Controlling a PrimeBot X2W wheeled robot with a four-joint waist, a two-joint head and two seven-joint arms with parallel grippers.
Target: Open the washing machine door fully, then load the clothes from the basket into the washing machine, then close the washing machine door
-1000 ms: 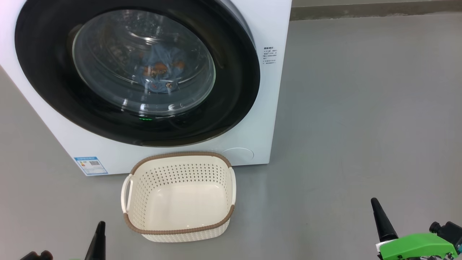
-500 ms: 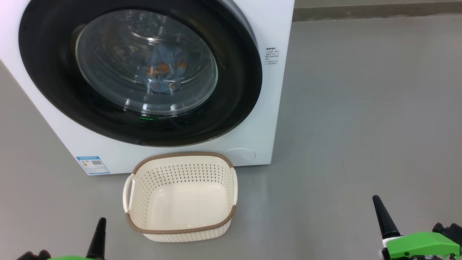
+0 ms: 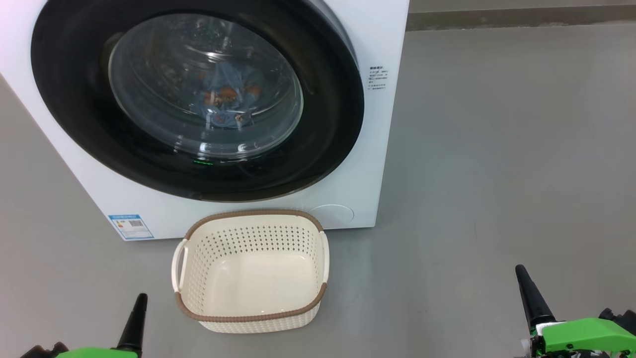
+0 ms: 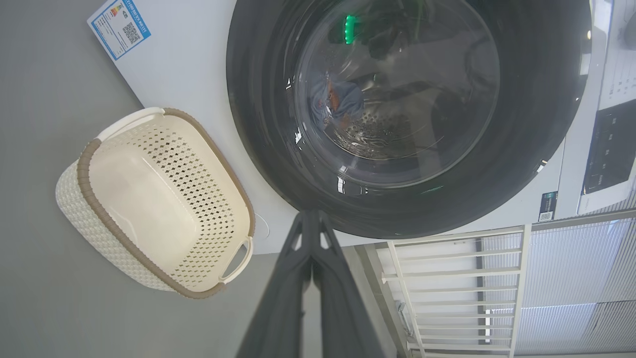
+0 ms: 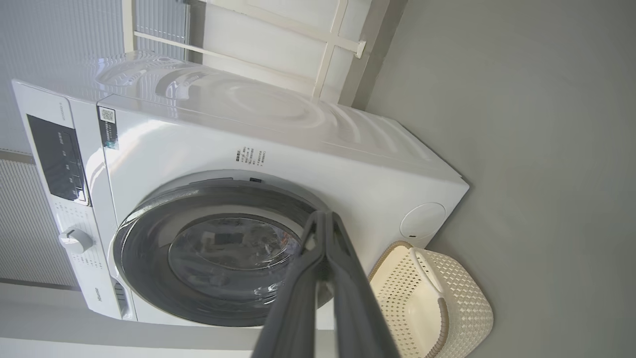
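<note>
The door (image 3: 169, 114) lies shut against the washer (image 3: 382, 164), with bear-print clothes (image 3: 228, 97) visible through its glass in the drum. The basket (image 3: 253, 316) stands empty on the floor (image 3: 497, 149), just before the washer's front. Left pincer (image 3: 140, 298) and right pincer (image 3: 521, 273) are clenched on nothing, flanking the basket and clear of it. Risk, I judge: a door pushed to but unlatched could swing out; the latch cannot be seen. A re-press must reach over the basket.

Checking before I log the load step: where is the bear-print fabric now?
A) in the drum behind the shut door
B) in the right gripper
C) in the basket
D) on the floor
A: the clothes show through the glass of the shut washing machine door.
</note>
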